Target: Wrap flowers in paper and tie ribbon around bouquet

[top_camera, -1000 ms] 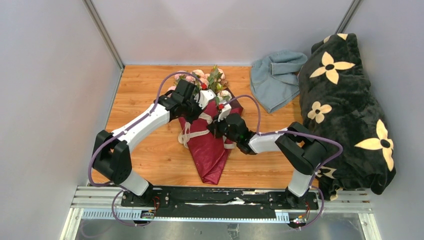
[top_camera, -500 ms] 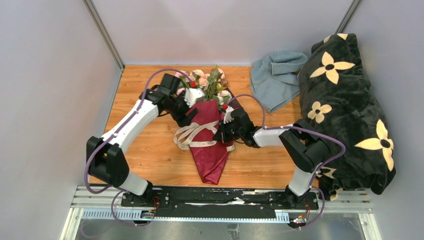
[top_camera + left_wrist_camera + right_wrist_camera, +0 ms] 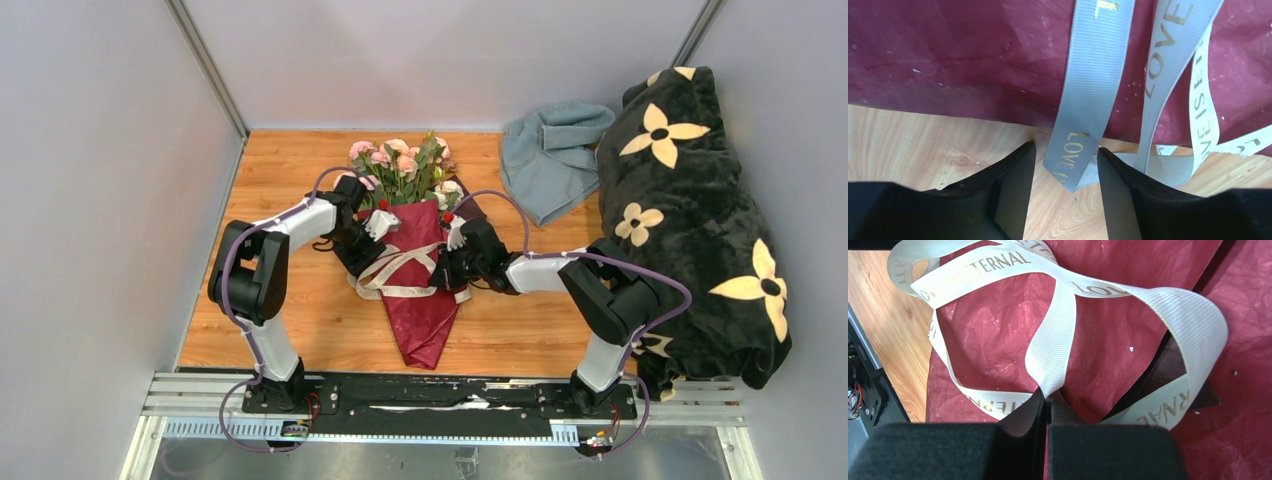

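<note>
The left arm point(image 3: 300, 215) is at the left edge of the bouquet point(image 3: 420, 320), pink roses in a dark red crinkled paper cone, lying mid-way on the wooden table point(image 3: 300, 320), tip toward the near edge. Wrapping looks done, but the flat cream ribbon point(image 3: 400, 291) lies looped and unknotted. The left gripper point(image 3: 1065, 150) stands parted around a ribbon fold, and the right gripper point(image 3: 1045, 399) pinches a strand. Gold lettering reads "LOVE" and "ETERNAL".
</note>
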### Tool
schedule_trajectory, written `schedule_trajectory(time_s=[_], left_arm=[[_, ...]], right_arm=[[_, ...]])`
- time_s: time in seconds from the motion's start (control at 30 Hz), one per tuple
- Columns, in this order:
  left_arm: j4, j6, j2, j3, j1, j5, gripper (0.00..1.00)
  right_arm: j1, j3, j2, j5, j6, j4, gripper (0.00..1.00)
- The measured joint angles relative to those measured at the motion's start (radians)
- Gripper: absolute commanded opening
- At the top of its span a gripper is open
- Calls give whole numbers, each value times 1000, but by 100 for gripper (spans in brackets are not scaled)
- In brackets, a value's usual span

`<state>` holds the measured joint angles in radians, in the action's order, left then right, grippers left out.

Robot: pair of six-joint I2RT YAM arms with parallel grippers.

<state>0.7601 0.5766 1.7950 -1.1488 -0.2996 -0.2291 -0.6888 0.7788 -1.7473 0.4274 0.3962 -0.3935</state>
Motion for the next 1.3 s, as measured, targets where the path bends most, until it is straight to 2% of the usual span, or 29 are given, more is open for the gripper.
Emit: schedule_trajectory(time_s=[0.03,0.07,0.1,0.13,0.17,0.3,0.4,0.57,0.7,0.8,0.93,1.1,1.3], left_arm=[[-10,0,-2,0,0,2,46],[-21,0,-2,0,0,4,30],[-28,-3,-2,0,0,6,20],[-35,-4,-2,0,0,10,4],[-46,1,-2,1,0,16,0],[-55,-8,-6,1,13,19,0],[-56,-25,-35,1,77,2,0],[-92,-73,-104,-10,248,-7,0],[-133,-102,-121,-11,335,-6,0],[-154,-114,-120,-11,375,10,0],[-188,-112,-120,-6,401,54,0],[-259,-78,-119,47,457,165,0],[-327,-31,-74,48,583,286,0]], right_arm=[[0,0,0,0,-1,2,0],[0,0,0,0,-2,4,0],[0,0,0,0,-3,5,0],[0,0,0,0,-4,6,0],[0,0,0,0,-5,6,0],[4,7,12,11,-19,47,0],[27,41,31,62,-40,138,0],[93,122,106,164,-131,391,0],[147,162,196,203,-234,618,0],[262,154,246,224,-281,737,0],[487,89,264,225,-292,765,0],[713,-56,287,215,-236,690,0],[793,-109,323,143,-185,613,0]])
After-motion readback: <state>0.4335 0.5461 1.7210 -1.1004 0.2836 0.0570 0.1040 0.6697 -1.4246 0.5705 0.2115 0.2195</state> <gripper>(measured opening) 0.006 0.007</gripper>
